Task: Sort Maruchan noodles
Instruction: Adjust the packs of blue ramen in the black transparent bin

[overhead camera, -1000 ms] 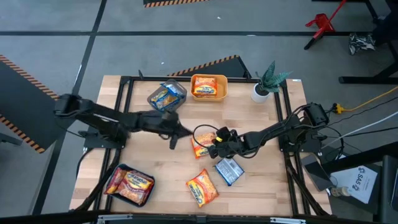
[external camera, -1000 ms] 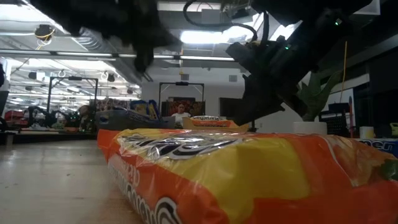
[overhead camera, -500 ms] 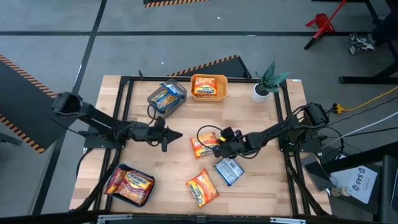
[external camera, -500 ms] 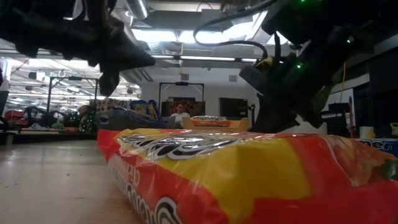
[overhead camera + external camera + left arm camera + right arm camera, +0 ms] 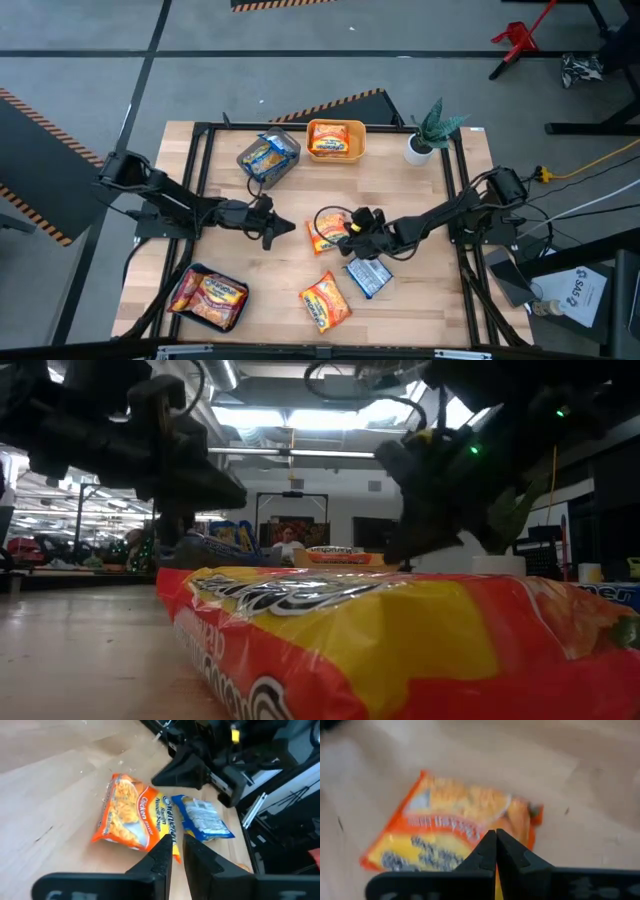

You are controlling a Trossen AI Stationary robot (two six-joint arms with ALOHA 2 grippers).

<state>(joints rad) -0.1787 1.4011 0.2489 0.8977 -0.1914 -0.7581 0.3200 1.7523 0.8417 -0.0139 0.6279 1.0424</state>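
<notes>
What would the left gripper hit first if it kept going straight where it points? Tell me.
Probably the right gripper, above the orange noodle packet at mid-table: the left gripper points at it across bare wood, fingers nearly together. The blue packet lies beside the orange one; depth is uncertain.

Three loose Maruchan packets lie flat mid-table: an orange packet [image 5: 326, 231], a blue packet [image 5: 368, 274] just beside it, and another orange one [image 5: 325, 302] nearer the front edge. More packets sit in the bins.
</notes>
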